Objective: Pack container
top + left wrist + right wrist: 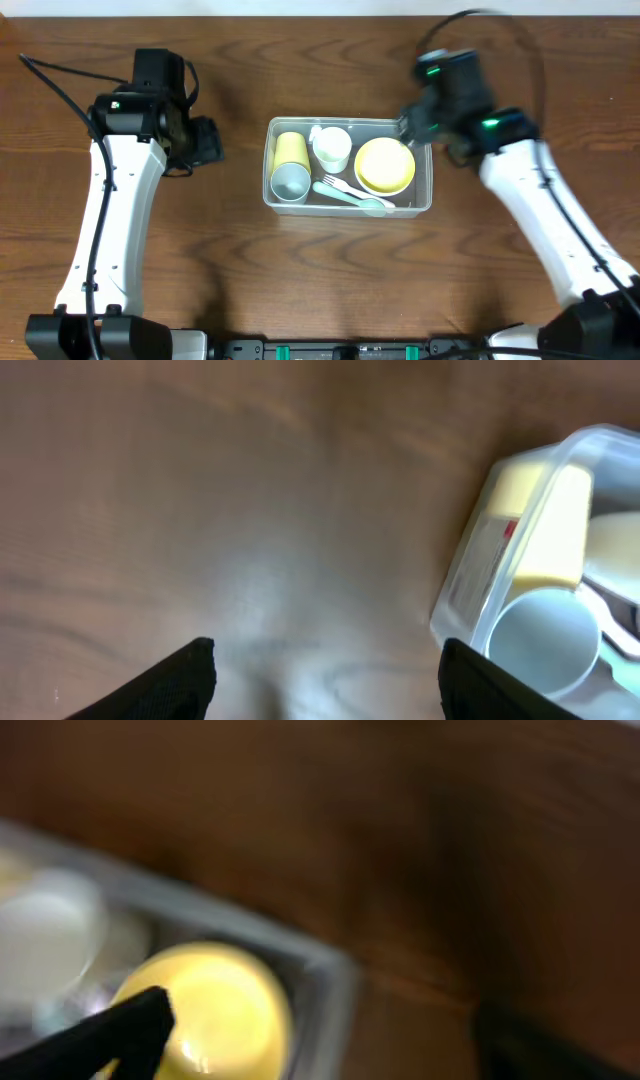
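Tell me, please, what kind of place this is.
Probably a robot test bench, not a home kitchen. A white left arm and right arm work over a wooden table, cables trail from them, and a clear container holds plastic cups, a yellow bowl and cutlery.

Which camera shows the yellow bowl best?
The overhead view: the yellow bowl sits whole and sharp inside the container. The right wrist view shows it blurred and partly cut off. The left wrist view misses it.
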Tool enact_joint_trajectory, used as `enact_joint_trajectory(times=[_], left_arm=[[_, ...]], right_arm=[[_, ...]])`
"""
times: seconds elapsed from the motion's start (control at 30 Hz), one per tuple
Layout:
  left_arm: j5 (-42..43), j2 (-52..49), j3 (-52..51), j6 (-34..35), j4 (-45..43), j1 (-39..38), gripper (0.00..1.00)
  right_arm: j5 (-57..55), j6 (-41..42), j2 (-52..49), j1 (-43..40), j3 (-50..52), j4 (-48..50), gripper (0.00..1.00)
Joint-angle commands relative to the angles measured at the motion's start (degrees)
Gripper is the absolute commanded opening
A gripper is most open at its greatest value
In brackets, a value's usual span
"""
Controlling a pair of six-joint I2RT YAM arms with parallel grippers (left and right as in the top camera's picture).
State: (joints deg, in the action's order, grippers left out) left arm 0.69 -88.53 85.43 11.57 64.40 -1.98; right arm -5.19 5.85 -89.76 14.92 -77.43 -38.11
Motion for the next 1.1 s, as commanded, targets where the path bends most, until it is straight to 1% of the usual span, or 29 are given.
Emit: enact_joint_trajectory(times=[0.0, 0.03, 0.07, 0.1, 0.2, 0.37, 0.5, 0.6, 0.77, 0.97, 1.07], left_arm=[[-0.2, -0.2, -0.2, -6.7, -3.6, -1.9, 0.73], [-0.2, -0.2, -0.2, -8.2, -5.3, -2.6, 0.77], [-0.2, -0.2, -0.2, -9.3, -7.0, -3.3, 0.87], [-0.3, -0.2, -0.2, -9.8, -8.3, -3.6, 0.98], [-0.3, -0.2, -0.2, -10.1, -9.6, -3.7, 0.98], [-0.2, 0.3, -0.2, -10.1, -7.8, -3.5, 0.98], [1.1, 3.3, -0.2, -10.1, -4.4, -3.5, 0.98], [2.7, 8.2, -0.7, -10.5, -3.8, -3.6, 0.98], [3.3, 21.2, -5.6, -10.5, -5.3, -3.6, 0.98], [3.3, 43.6, -19.2, -10.4, -6.1, -3.6, 0.98], [3.2, 54.8, -25.3, -7.8, -6.4, -3.6, 0.99]], right_arm=[[-1.7, 12.5, 1.8, -5.5, -0.1, 0.9, 0.99], [-2.1, 12.5, 1.8, -7.1, -0.2, 1.1, 0.99], [-2.1, 11.6, 1.8, -8.6, -0.1, 1.0, 0.99], [-1.9, 10.1, 1.8, -10.0, -0.2, 0.8, 0.99], [-1.4, 8.5, 1.8, -13.4, -0.2, 0.4, 0.99], [-1.4, 10.4, 4.7, -16.9, -0.1, -5.0, 0.99], [-2.0, 10.4, 9.9, -17.5, 0.0, -9.5, 0.99], [-2.1, 10.9, 15.5, -17.5, 1.7, -11.6, 0.99], [-1.9, 13.0, 27.4, -17.3, 9.7, -12.6, 0.99], [-2.2, 12.1, 47.3, -15.6, 24.1, -13.9, 0.99], [-2.1, 12.2, 56.3, -15.5, 29.0, -16.7, 0.99]])
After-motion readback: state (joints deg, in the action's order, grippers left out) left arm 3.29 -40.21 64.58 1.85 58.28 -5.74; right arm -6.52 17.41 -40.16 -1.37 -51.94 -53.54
